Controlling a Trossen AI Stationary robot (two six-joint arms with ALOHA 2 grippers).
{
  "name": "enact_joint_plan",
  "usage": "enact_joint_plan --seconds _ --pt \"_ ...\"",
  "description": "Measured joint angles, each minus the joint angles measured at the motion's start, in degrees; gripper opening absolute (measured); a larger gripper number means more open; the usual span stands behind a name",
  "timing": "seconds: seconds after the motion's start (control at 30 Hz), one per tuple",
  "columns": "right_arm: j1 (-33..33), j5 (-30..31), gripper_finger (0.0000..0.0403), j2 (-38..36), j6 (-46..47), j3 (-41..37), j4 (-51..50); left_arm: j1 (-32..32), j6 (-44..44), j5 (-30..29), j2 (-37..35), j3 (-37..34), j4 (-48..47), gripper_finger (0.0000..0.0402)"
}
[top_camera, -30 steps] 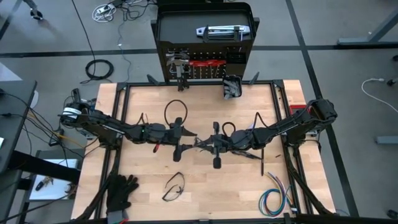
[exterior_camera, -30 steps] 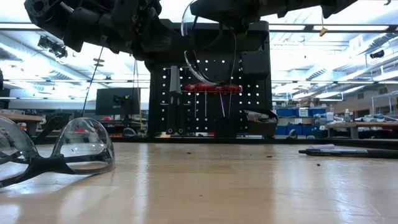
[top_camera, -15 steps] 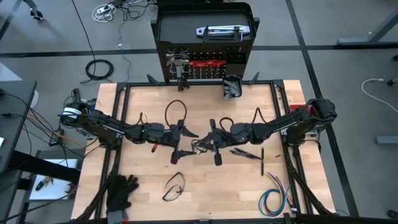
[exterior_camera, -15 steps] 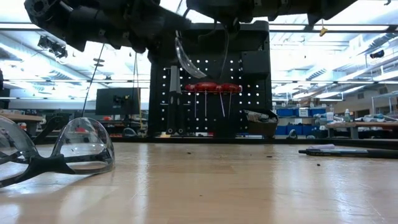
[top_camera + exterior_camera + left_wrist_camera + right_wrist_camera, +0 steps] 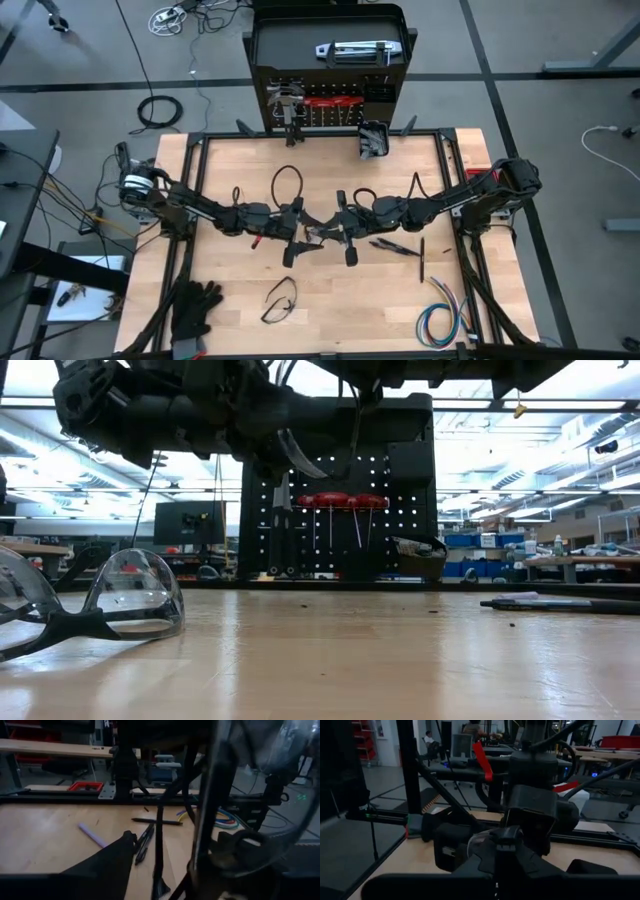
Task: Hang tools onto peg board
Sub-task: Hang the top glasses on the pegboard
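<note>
Over the middle of the table my two grippers face each other, both pointing level. My right gripper (image 5: pixel 334 230) is shut on a pair of clear safety glasses (image 5: pixel 316 233), whose lens (image 5: pixel 301 456) hangs above the table. My left gripper (image 5: pixel 298 233) stands open at the other end of the glasses, and the lens (image 5: pixel 285 755) fills its wrist view close up. The peg board (image 5: pixel 330 95) stands upright at the far edge with red-handled tools (image 5: pixel 340 501) hanging on it. A silver tool (image 5: pixel 352 49) lies on its top. My right gripper pinches the glasses between its two fingers at the frame beside the lens (image 5: pixel 482 840), coming level from the table's right. The glasses are lifted clear of the table with the lens hanging down. My left gripper has the glasses between its fingers; I cannot tell whether it touches them.
A second pair of glasses (image 5: pixel 280 300) lies near the front edge, close to the low camera (image 5: pixel 100 600). Black gloves (image 5: pixel 193 310) lie front left and a coloured wire bundle (image 5: pixel 440 322) front right. Thin dark tools (image 5: pixel 398 247) lie right of centre. A black bin (image 5: pixel 373 138) hangs on the board.
My left gripper has moved a little toward the right gripper, closing in on the glasses. The lens has turned: in the low view it shows narrower now and partly behind the left arm. My right gripper stays shut on the glasses.
</note>
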Motion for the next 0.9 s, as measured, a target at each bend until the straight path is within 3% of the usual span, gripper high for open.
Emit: enact_joint_plan --seconds 0.43,0.9 --pt "0.5 2.8 0.0029 -0.2 0.0 0.0 -3.0 0.0 0.6 0.1 -0.3 0.0 -1.5 0.0164" --pt "0.6 3.4 0.0032 -4.0 3.8 0.0 -13.4 0.1 0.4 0.2 -1.5 0.1 -6.9 0.0153"
